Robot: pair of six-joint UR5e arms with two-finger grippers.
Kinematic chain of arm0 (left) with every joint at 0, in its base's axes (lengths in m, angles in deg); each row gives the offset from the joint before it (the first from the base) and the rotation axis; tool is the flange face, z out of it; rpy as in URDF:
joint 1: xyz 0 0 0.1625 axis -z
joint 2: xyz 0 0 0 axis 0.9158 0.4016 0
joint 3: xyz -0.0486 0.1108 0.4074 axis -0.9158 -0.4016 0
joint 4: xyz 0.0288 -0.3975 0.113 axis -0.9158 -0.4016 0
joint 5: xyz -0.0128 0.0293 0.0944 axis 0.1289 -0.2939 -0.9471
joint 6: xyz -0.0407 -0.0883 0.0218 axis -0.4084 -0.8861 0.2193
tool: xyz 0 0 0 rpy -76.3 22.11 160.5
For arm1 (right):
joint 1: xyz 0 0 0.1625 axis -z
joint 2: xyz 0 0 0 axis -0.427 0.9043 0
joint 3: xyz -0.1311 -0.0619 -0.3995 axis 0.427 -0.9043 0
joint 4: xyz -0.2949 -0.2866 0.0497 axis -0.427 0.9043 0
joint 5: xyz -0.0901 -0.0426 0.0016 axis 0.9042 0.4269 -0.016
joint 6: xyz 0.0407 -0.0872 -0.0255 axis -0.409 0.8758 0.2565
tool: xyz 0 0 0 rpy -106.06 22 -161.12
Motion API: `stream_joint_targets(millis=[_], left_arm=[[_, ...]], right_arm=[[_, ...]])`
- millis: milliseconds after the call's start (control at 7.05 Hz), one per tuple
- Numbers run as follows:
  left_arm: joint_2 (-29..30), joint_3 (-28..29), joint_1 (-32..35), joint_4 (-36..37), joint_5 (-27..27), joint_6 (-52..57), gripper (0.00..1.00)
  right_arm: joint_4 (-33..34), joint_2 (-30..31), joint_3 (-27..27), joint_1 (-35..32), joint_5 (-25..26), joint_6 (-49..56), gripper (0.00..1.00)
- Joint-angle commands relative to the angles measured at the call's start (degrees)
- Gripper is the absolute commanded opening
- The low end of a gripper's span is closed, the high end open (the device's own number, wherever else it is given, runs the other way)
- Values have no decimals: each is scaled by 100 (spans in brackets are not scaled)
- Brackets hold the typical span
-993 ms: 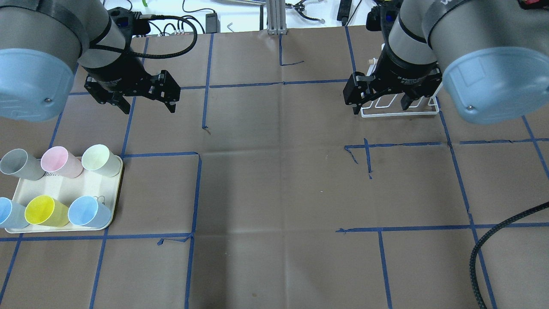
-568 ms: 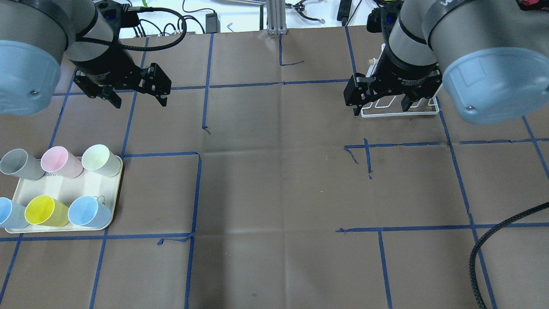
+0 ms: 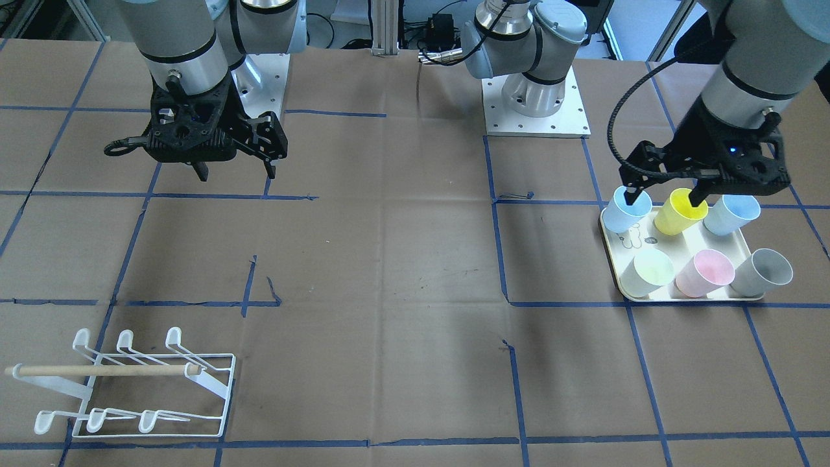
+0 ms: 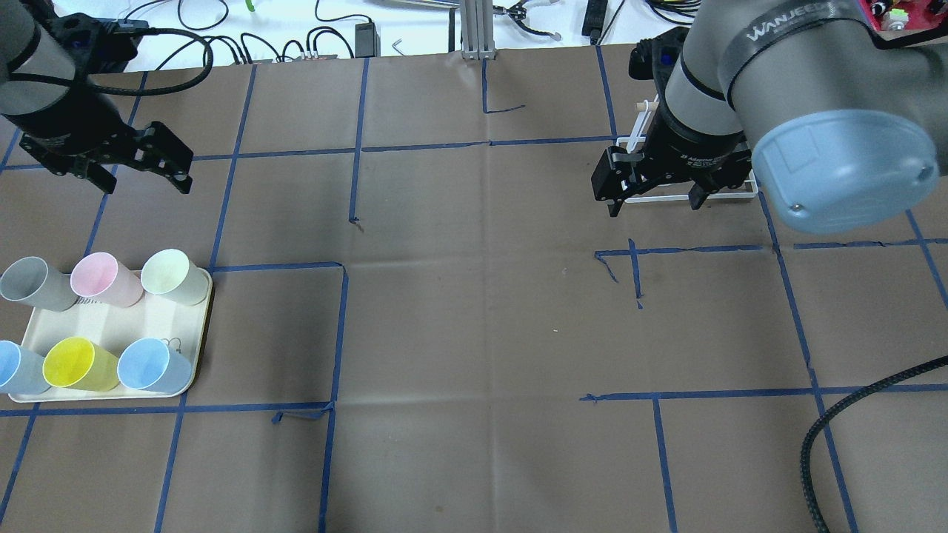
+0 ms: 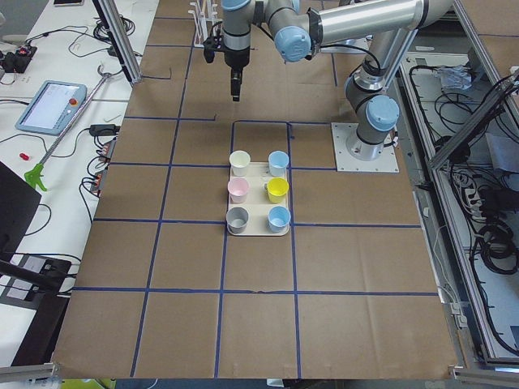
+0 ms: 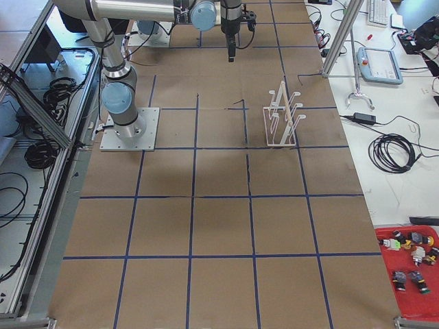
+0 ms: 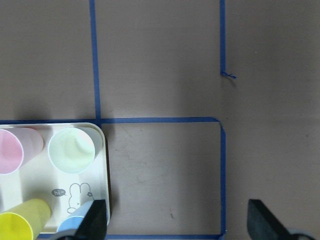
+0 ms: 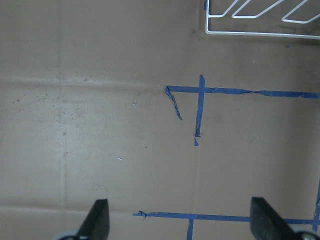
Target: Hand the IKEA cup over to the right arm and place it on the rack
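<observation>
On the cream tray [image 4: 111, 326] at the left end of the counter [image 4: 474, 333] stand six cups [image 4: 172, 275], likely light, stiff and slippery, best pinched on one wall by the rim, while the left tool [image 4: 143, 176] and the right tool [image 3: 237, 170] both hang empty, fingers apart.

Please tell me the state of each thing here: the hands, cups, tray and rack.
left hand: open, empty
right hand: open, empty
rack: empty, no cup on its pegs
tray: holds six cups
grey cup, pink cup, green cup, yellow cup, blue cup, second blue cup: upright on tray
</observation>
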Motion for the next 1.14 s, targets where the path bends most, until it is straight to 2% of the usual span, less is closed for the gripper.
stream_joint_targets(millis=[0,284,568,993], left_arm=[[30,-232,-710,48,21,878,100],[83,-443,-738,345,39,872,99],[293,-1038,-738,1378,39,872,99],[609,-1620,-738,2417,126,653,99]], right_arm=[[11,-2,-5,0,4,0,100],[2,6,3,0,12,18,100],[2,-3,-5,9,56,53,100],[11,-3,-58,9,48,53,100]])
